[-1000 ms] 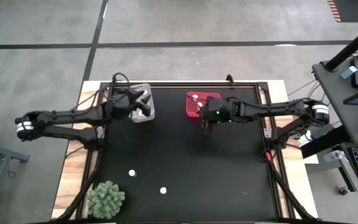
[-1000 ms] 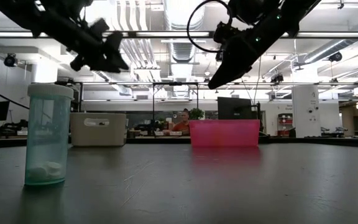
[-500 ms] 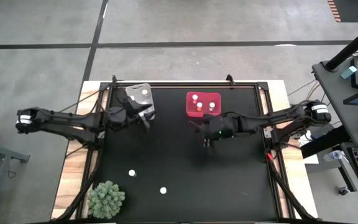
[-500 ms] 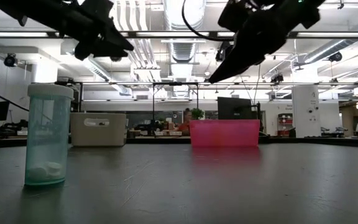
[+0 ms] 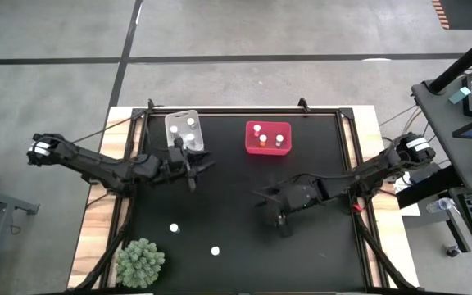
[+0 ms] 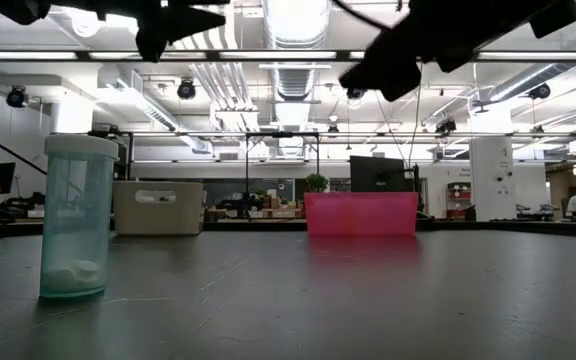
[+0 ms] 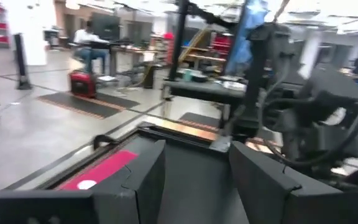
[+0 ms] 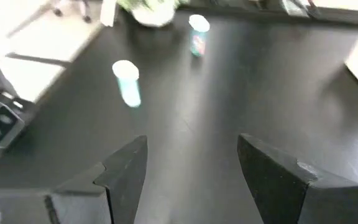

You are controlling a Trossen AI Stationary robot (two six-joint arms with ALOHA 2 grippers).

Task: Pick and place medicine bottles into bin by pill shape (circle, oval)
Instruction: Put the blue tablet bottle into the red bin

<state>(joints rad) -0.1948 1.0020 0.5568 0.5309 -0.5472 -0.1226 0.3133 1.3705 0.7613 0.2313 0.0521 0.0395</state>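
Low view: bottle (image 6: 78, 216) upright, long axis vertical; right pincer (image 8: 188, 165) wide, left pincer (image 7: 194, 180) parted, both empty

We see two slim arms, dark nearly all over, built of narrow links with blocky joints. Each carries a white band at the joint farthest from the black table (image 5: 244, 270). Thin dark cables run along both. The left gripper (image 7: 194, 180) and the right gripper (image 8: 191, 171) each have two broad, angular, matte dark fingers with faceted edges.
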